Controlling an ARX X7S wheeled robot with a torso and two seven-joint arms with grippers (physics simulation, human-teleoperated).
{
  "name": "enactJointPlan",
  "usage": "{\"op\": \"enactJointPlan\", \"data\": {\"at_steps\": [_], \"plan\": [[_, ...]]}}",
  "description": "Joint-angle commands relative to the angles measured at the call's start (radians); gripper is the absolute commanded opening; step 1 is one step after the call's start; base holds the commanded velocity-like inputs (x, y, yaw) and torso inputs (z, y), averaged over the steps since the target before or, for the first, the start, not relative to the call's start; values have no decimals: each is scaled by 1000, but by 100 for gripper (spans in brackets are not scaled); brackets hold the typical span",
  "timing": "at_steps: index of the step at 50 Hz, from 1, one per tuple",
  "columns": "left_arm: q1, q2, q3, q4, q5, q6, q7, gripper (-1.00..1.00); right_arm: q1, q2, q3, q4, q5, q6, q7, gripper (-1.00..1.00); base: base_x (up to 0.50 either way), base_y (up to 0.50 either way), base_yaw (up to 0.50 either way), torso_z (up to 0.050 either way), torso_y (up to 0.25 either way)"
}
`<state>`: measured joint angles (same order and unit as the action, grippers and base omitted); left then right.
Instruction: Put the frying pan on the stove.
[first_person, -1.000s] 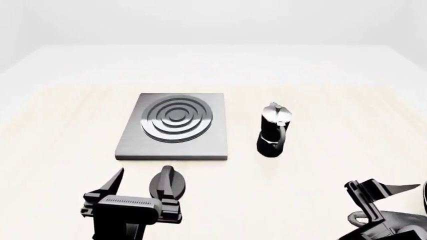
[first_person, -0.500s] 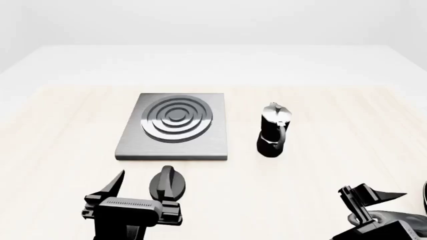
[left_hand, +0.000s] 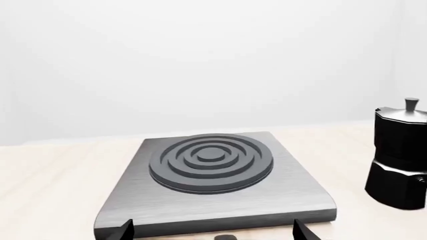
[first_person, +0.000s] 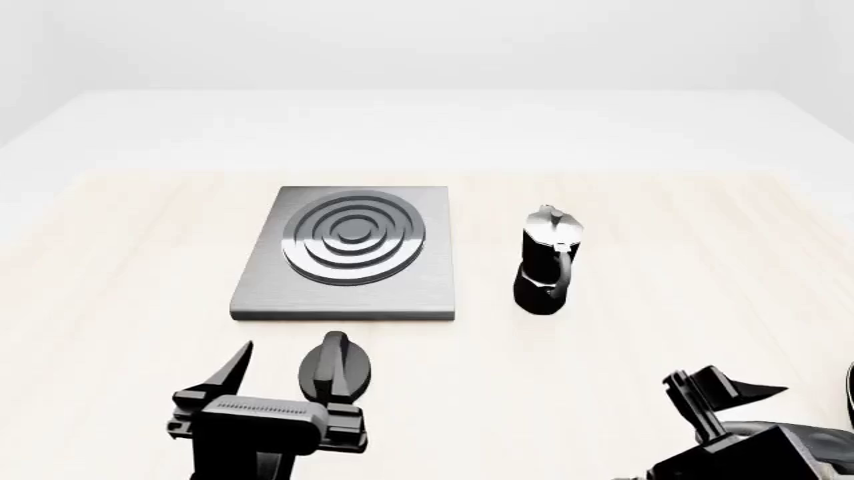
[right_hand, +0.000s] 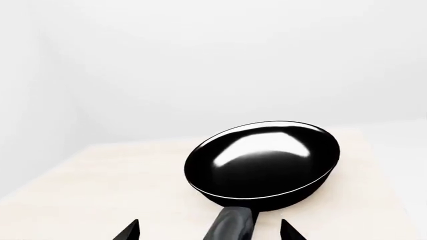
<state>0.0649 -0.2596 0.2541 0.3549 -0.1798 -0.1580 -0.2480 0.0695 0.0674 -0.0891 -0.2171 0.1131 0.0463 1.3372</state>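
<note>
Pale counter, white backdrop. Pan: at far right, handle between the right end effector's spread, ungripping fingers, which have slid left and nearer, lining up a grasp. Stove: left-centre, bare. Left end effector: released, unmoved.

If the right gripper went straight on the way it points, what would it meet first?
Likely the pan's handle, which runs between the open jaws of the right gripper toward the pan; depth is unclear.
</note>
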Motion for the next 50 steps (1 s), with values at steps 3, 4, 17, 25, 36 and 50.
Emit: {"op": "enactJointPlan", "data": {"at_steps": [3,4,17,25,36,50], "plan": [[-3,-6,9,6,-3,-5,-5,100,49,-17,-18,27,8,19,49,100,0,0,0,0,0],[-2,-6,9,7,-3,-5,-5,100,51,-17,-18,29,8,19,54,100,0,0,0,0,0],[-1,-7,22,-7,-5,8,-4,100,77,-16,-25,42,9,14,104,100,0,0,0,0,0],[0,-10,20,-19,-8,19,-7,100,124,-22,-34,83,13,13,127,100,0,0,0,0,0],[4,-15,20,-20,-18,25,-9,100,156,-26,-41,152,19,-6,154,100,0,0,0,0,0],[-1,-17,23,-26,-23,27,-13,100,193,-23,-33,173,-1,37,185,100,0,0,0,0,0]]}}
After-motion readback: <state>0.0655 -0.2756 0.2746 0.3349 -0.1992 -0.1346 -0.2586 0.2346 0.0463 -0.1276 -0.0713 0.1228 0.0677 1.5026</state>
